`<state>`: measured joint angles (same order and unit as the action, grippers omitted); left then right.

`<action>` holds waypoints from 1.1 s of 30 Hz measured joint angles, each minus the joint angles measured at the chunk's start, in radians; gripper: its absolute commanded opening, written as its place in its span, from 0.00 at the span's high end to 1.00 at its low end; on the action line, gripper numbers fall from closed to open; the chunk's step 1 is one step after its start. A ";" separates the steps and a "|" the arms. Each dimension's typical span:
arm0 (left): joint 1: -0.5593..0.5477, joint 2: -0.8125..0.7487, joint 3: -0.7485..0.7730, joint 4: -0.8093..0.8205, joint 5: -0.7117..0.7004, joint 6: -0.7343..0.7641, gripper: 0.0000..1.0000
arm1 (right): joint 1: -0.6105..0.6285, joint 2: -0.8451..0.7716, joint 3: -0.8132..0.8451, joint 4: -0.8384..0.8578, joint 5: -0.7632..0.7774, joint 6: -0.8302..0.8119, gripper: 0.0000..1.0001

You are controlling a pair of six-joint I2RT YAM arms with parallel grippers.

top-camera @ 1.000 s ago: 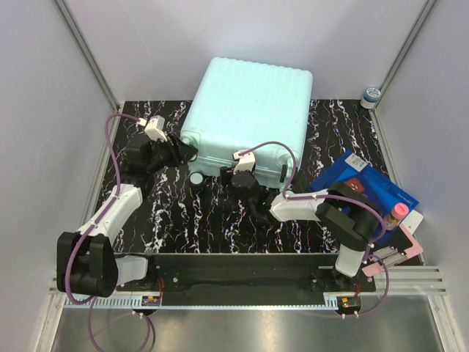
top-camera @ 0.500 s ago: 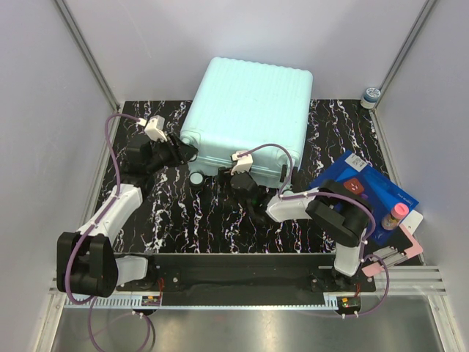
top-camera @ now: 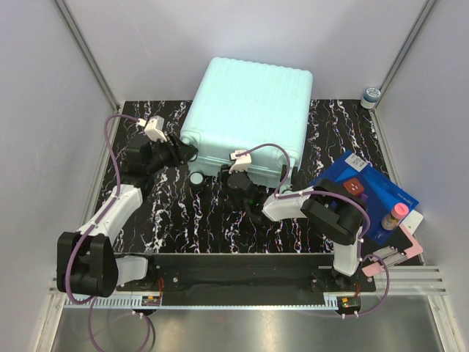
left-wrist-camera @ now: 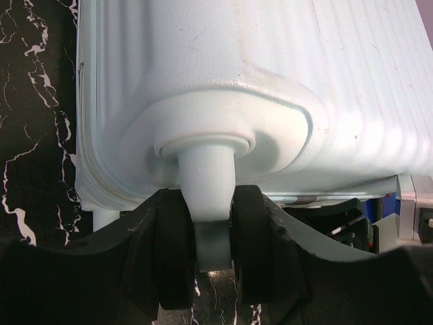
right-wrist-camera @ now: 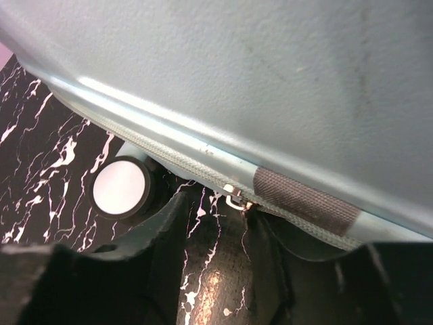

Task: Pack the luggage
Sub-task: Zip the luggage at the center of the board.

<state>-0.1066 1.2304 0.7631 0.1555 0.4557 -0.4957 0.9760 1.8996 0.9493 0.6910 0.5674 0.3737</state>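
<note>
Black marbled worktop [top-camera: 212,220] is occupied far-centre by the shut mint-green ribbed hard-shell suitcase [top-camera: 249,110]. Its white-stemmed twin-wheel caster [left-wrist-camera: 206,179] is clamped in the jaws of the left gripper [left-wrist-camera: 213,261]. Between the parted jaws of the right gripper [right-wrist-camera: 218,220] the small metal zip pull [right-wrist-camera: 237,200] is framed, seam running crosswise.

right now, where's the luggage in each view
top external: luggage at back centre, lying flat.
left wrist: luggage fills the upper frame, its wheel nearest.
right wrist: luggage spans the top, zipper along its lower edge.
shared landmark: black marbled table.
</note>
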 measured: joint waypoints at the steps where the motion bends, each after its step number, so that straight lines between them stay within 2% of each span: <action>1: 0.000 0.000 0.000 0.000 0.000 0.000 1.00 | 0.000 0.002 0.002 0.000 0.010 0.001 0.59; 6: 0.000 0.000 0.000 0.001 0.001 0.000 1.00 | 0.003 0.008 0.010 -0.008 0.055 0.007 0.72; 9: 0.000 0.000 0.000 0.001 0.000 0.000 1.00 | 0.006 0.011 0.012 -0.009 0.079 0.012 0.82; 10: 0.000 0.000 0.000 0.001 0.001 0.000 1.00 | 0.006 0.011 0.012 -0.011 0.086 0.013 0.90; 13: 0.000 0.000 0.000 0.001 0.000 0.000 1.00 | 0.006 0.011 0.012 -0.021 0.106 0.014 1.00; 21: 0.000 0.000 0.000 -0.001 -0.002 0.001 1.00 | 0.010 -0.011 0.006 -0.063 0.130 0.050 1.00; 33: 0.001 0.000 0.000 -0.003 -0.002 0.002 1.00 | 0.004 -0.177 -0.125 -0.204 0.237 0.090 1.00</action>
<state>-0.1055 1.2304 0.7631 0.1528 0.4534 -0.4942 0.9798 1.7229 0.8246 0.4870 0.8043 0.4633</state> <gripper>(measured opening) 0.526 0.013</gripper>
